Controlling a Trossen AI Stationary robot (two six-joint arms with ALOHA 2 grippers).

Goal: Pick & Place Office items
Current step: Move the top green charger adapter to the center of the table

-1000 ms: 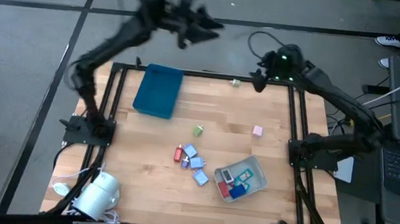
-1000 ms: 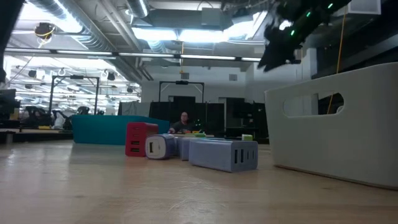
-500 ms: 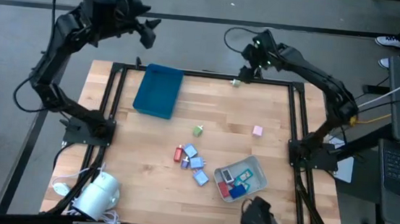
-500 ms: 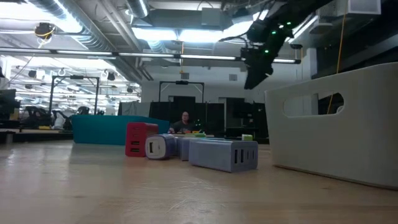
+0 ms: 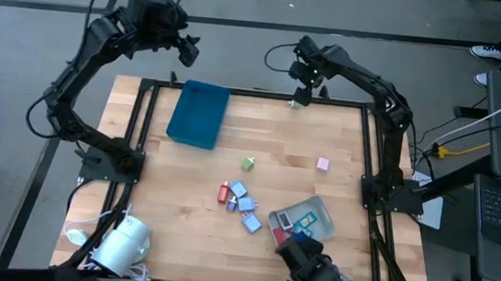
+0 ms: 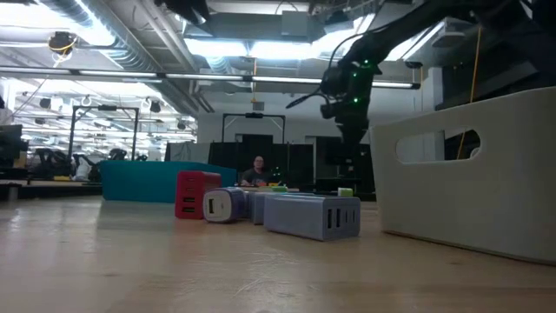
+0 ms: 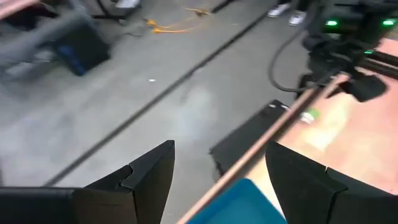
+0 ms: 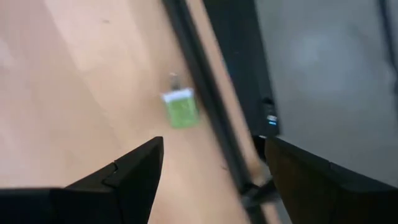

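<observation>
From above, we see the left gripper (image 5: pixel 188 51) raised beyond the table's far edge near the teal tray (image 5: pixel 198 113), its fingers apart and empty. The right gripper (image 5: pixel 297 95) hangs over a green clip (image 5: pixel 295 103) at the far edge. Other office items (image 5: pixel 239 199) cluster beside the grey tray (image 5: pixel 320 208).

At table height, the blocks (image 6: pixel 311 214) sit left of the grey tray (image 6: pixel 469 174).

Through the right wrist camera, we see wide, empty fingers (image 8: pixel 124 177) framing the green clip (image 8: pixel 181 107).

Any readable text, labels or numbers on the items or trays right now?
None can be read.
Items in the grey tray: markings too small to read.
Teal tray: plain, no text.
Green item at the table's far edge: blurred, no label legible.
</observation>
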